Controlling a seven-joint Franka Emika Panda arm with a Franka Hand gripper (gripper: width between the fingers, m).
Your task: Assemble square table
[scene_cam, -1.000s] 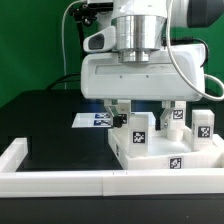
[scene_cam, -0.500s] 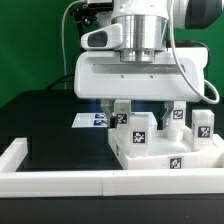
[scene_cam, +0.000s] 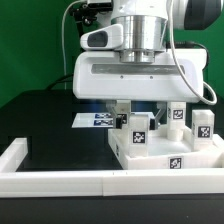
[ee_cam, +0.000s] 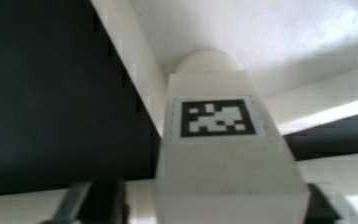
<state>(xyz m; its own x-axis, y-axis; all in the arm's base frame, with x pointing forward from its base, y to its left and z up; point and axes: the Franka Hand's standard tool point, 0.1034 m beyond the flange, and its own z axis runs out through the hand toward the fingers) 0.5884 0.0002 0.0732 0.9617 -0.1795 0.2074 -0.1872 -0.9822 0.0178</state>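
Note:
The square table's white slab (scene_cam: 152, 152) lies at the exterior view's right, with a tag on its front edge. Several short white tagged legs stand on it. My gripper (scene_cam: 142, 112) has come down from above over the front leg (scene_cam: 138, 128). In the wrist view that leg (ee_cam: 215, 120) fills the middle, tag facing the camera, and runs down between my gripper (ee_cam: 211, 205). Dark fingers (ee_cam: 96, 205) flank it closely on both sides. Whether the pads press on the leg does not show. Two more legs (scene_cam: 177, 113) (scene_cam: 203, 126) stand behind.
The marker board (scene_cam: 93, 119) lies flat on the black table surface behind the slab, toward the exterior view's left. A long white rail (scene_cam: 60, 181) borders the black surface along the front and left. The wide gripper body (scene_cam: 140, 78) hides the area behind it.
The hand has shifted slightly sideways over the front leg, and its fingers have drawn inward toward the leg's sides. The slab and the legs have not moved.

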